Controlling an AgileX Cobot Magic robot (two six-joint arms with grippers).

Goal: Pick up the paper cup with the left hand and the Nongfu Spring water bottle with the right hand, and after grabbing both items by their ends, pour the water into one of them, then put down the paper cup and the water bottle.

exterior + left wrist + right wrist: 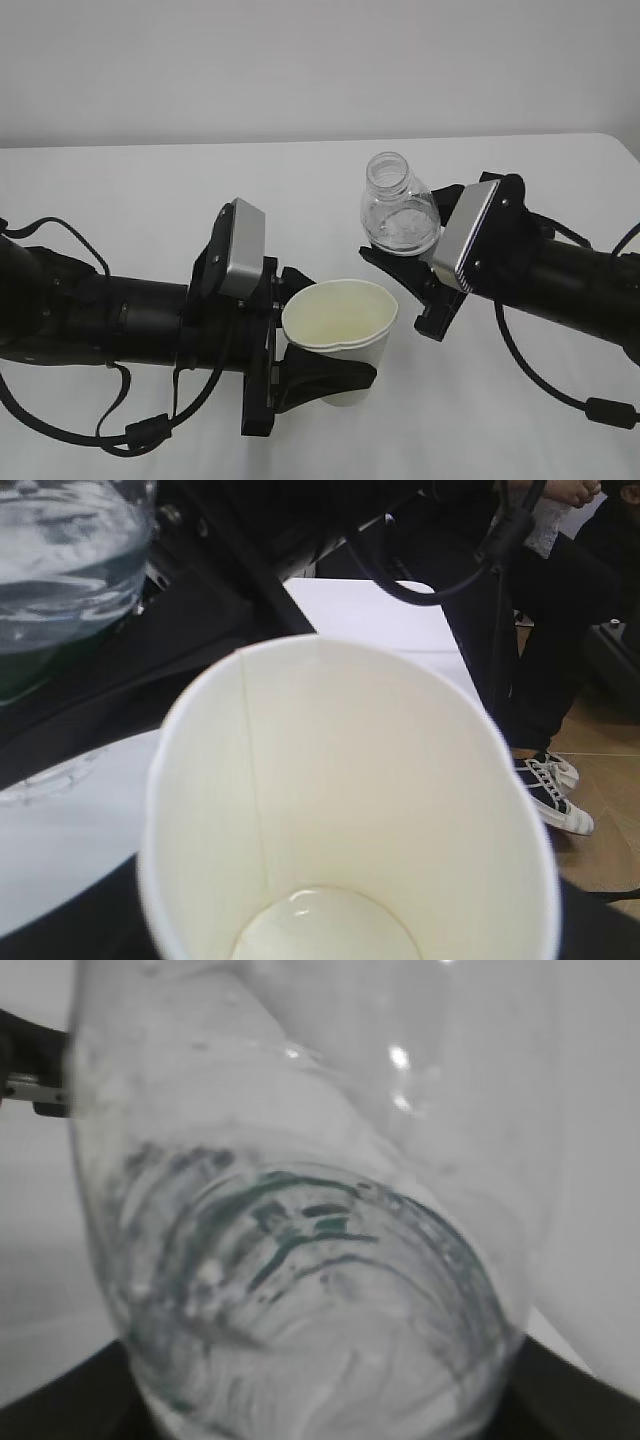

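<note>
My left gripper (338,335) is shut on the paper cup (342,335), with black fingers on either side of its lower wall. The cup is off the table and leans toward the camera. Its cream inside (350,780) fills the left wrist view, and a small glossy pool of water (330,925) lies at the bottom. My right gripper (415,268) is shut on the Nongfu Spring water bottle (398,210), gripping it low on the body. The uncapped neck points up, a little above and right of the cup's rim. The bottle (300,1260) fills the right wrist view, with green print showing through and the black jaws showing along the bottom edge.
A white table (150,190) carries both arms, with a plain wall behind. In the left wrist view the bottle (60,570) shows at the top left. Past the table's edge there are a black cable (440,585) and someone's sneakers (550,790) on a wooden floor.
</note>
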